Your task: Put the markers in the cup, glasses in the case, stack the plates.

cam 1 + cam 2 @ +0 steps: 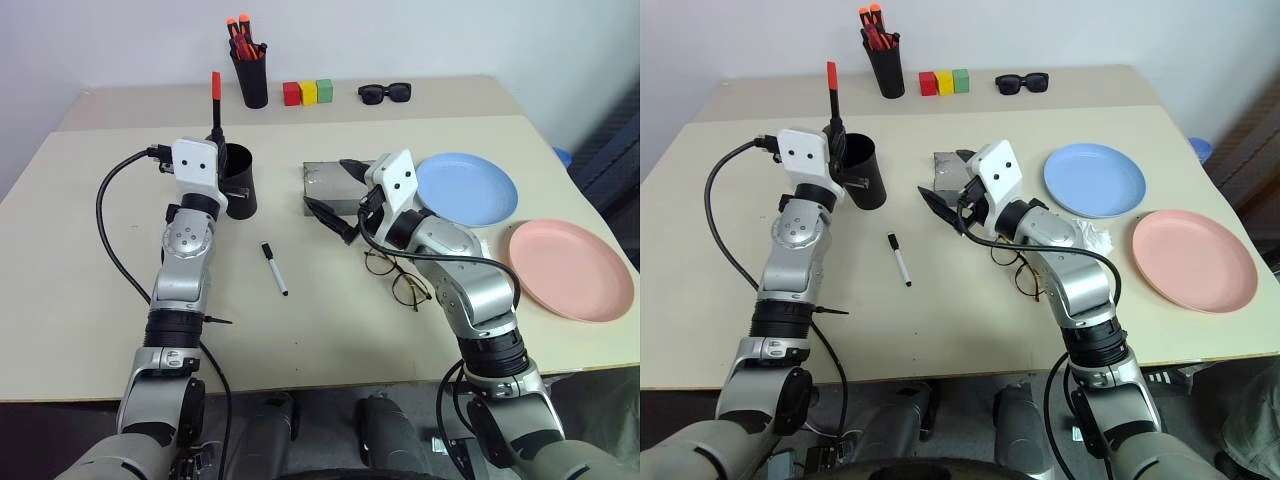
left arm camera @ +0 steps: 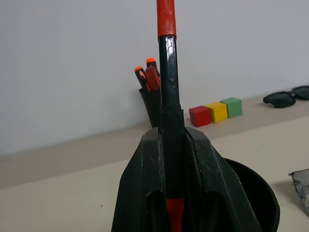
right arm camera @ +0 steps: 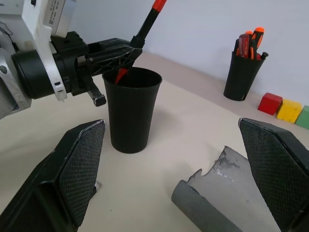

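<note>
The red marker (image 1: pixel 215 100) stands upright in my left end effector (image 1: pixel 217 140), pinched at its black middle, red top pointing up and red lower tip at the mouth of the black cup (image 1: pixel 238 181). That cup stands on the table (image 1: pixel 90 300) in the upper left-centre of the head view, touching or just beside my left wrist; in the right wrist view the marker's tip sits right at the cup's rim.

The white marker (image 1: pixel 274 268) with its black cap lies flat on the table near the centre of the frame, below and right of the cup, apart from both arms.

My right end effector (image 1: pixel 340 195) is spread wide with nothing in it, its black fingers (image 3: pixel 77 169) straddling the near end of the grey case (image 1: pixel 330 187), which lies just right of centre. I cannot tell whether a finger touches the case.

The wire-framed glasses (image 1: pixel 397 279) lie on the table below my right forearm, partly hidden by it.

The blue plate (image 1: pixel 470 188) sits right of the case; the pink plate (image 1: pixel 570 268) is lower right, beside it, not stacked.

At the top of the frame stand a black holder (image 1: pixel 250 75) of orange-capped markers, three coloured blocks (image 1: pixel 307 93) and black sunglasses (image 1: pixel 385 93).
</note>
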Robot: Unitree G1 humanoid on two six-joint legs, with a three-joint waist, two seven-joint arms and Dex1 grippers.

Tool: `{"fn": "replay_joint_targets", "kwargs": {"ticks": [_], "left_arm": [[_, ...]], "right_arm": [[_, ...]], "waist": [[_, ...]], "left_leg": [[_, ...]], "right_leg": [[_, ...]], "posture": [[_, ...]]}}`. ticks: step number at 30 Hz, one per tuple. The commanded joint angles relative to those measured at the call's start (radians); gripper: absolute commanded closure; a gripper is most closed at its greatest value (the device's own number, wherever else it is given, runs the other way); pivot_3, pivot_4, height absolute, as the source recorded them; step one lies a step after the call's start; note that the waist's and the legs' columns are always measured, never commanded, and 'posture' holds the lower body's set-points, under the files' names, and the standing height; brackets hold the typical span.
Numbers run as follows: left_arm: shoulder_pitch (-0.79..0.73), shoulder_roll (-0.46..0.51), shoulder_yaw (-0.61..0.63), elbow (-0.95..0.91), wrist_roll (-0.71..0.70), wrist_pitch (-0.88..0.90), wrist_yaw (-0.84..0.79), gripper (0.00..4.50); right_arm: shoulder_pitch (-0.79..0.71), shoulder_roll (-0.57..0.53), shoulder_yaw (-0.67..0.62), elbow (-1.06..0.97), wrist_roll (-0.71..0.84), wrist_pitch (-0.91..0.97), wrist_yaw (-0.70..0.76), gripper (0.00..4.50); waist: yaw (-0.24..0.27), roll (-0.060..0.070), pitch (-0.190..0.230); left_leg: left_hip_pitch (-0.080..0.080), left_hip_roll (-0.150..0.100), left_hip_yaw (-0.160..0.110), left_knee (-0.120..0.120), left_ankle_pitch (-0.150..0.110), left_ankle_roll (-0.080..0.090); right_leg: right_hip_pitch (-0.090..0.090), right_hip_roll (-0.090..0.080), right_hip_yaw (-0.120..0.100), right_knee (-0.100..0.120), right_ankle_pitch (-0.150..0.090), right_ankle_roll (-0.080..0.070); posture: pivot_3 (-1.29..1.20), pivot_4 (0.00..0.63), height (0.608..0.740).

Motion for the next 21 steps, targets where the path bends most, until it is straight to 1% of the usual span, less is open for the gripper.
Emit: {"fn": "replay_joint_targets", "kwargs": {"ticks": [1,2,3,5,6,7,8,10,16,21], "left_arm": [[-0.015,0.003,0.001,-0.010,0.015,-0.025,0.011,4.46],[-0.017,0.001,0.002,-0.007,0.011,-0.025,0.009,4.46],[-0.020,0.001,0.003,-0.003,0.010,-0.026,0.008,3.50],[-0.023,0.003,0.006,0.001,0.019,-0.031,0.020,2.63],[-0.026,0.005,0.005,0.006,0.026,-0.033,0.026,2.06],[-0.029,0.006,0.006,0.009,0.029,-0.033,0.029,1.63],[-0.030,0.004,0.007,0.010,0.026,-0.033,0.029,1.04],[-0.037,0.001,0.009,0.014,0.018,-0.033,0.029,0.05],[-0.065,-0.012,0.022,-0.005,-0.005,-0.037,0.041,0.05],[-0.106,0.005,0.027,-0.096,-0.070,-0.010,-0.034,0.05]], "right_arm": [[-0.010,0.007,-0.006,-0.012,0.003,-0.024,0.003,0.00],[-0.010,0.006,-0.006,-0.011,0.003,-0.024,0.004,0.00],[-0.010,0.006,-0.006,-0.008,0.002,-0.024,0.004,0.00],[-0.009,0.006,-0.004,-0.007,0.001,-0.025,0.005,0.00],[-0.011,0.006,-0.005,-0.004,0.001,-0.026,0.006,0.00],[-0.011,0.007,-0.004,-0.002,0.001,-0.026,0.006,0.00],[-0.011,0.007,-0.002,-0.002,0.001,-0.027,0.007,0.00],[-0.015,0.009,0.000,0.004,0.000,-0.029,0.009,0.00],[-0.021,0.016,0.006,0.011,0.001,-0.032,0.013,0.00],[-0.032,-0.002,0.000,0.016,-0.002,-0.038,0.036,0.00]], "waist": [[0.000,0.000,0.000],[0.000,0.000,0.000],[0.000,0.000,0.000],[0.000,0.000,0.000],[0.000,0.000,0.000],[0.000,0.000,0.000],[0.000,0.000,0.000],[0.000,0.000,0.000],[0.000,0.000,0.000],[0.000,0.000,0.000]], "left_leg": [[0.000,0.000,0.000,0.000,0.000,0.000],[0.000,0.000,0.000,0.000,0.000,0.000],[0.000,0.000,0.000,0.000,0.000,0.000],[0.000,0.000,0.000,0.000,0.000,0.000],[0.000,0.000,0.000,0.000,0.000,0.000],[0.000,0.000,0.000,0.000,0.000,0.000],[0.000,0.000,0.000,0.000,0.000,0.000],[0.000,0.000,0.000,0.000,0.000,0.000],[0.000,0.000,0.000,0.000,0.000,0.000],[0.000,0.000,0.000,0.000,0.000,0.000]], "right_leg": [[0.000,0.000,0.000,0.000,0.000,0.000],[0.000,0.000,0.000,0.000,0.000,0.000],[0.000,0.000,0.000,0.000,0.000,0.000],[0.000,0.000,0.000,0.000,0.000,0.000],[0.000,0.000,0.000,0.000,0.000,0.000],[0.000,0.000,0.000,0.000,0.000,0.000],[0.000,0.000,0.000,0.000,0.000,0.000],[0.000,0.000,0.000,0.000,0.000,0.000],[0.000,0.000,0.000,0.000,0.000,0.000],[0.000,0.000,0.000,0.000,0.000,0.000]], "posture": [[0.00,0.150,0.740],[0.00,0.150,0.740],[0.00,0.150,0.740],[0.00,0.150,0.740],[0.00,0.150,0.740],[0.00,0.150,0.740],[0.00,0.150,0.740],[0.00,0.150,0.740],[0.00,0.150,0.740],[0.00,0.150,0.740]]}}
